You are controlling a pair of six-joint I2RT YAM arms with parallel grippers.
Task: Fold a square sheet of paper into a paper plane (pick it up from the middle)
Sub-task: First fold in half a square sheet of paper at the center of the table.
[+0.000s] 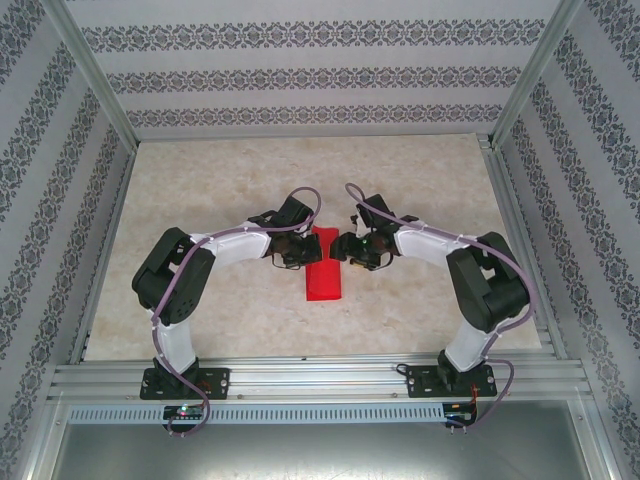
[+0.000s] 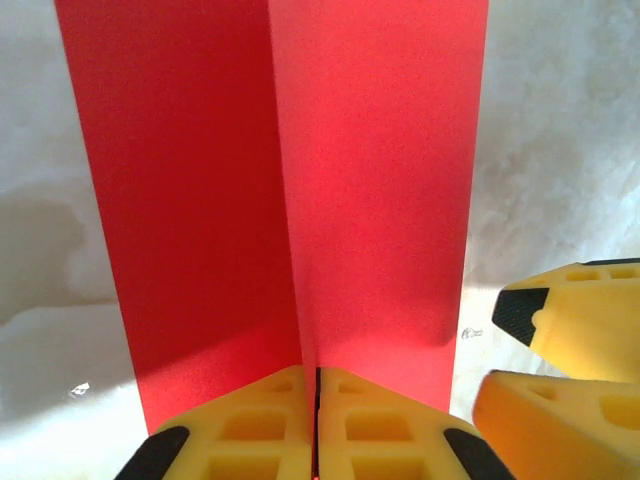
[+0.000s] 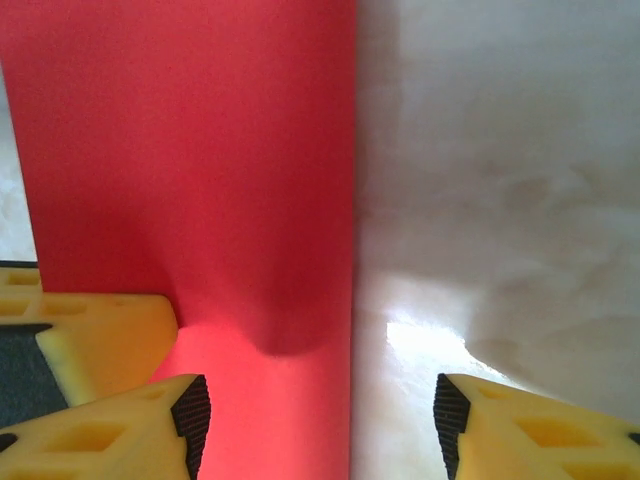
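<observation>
Pressed together, the left pincer (image 2: 316, 405) is pinching the red sheet of paper (image 2: 300, 200) along its raised middle crease, at the bottom centre of the left wrist frame. The two halves of the sheet are sloping away on either side. The right pincer (image 3: 315, 425) is standing spread, one finger (image 3: 120, 440) showing at lower left over the paper and the other at lower right over the bare table (image 3: 500, 200). In the overhead frame the folded paper is lying at the centre of the table, between both pincers.
</observation>
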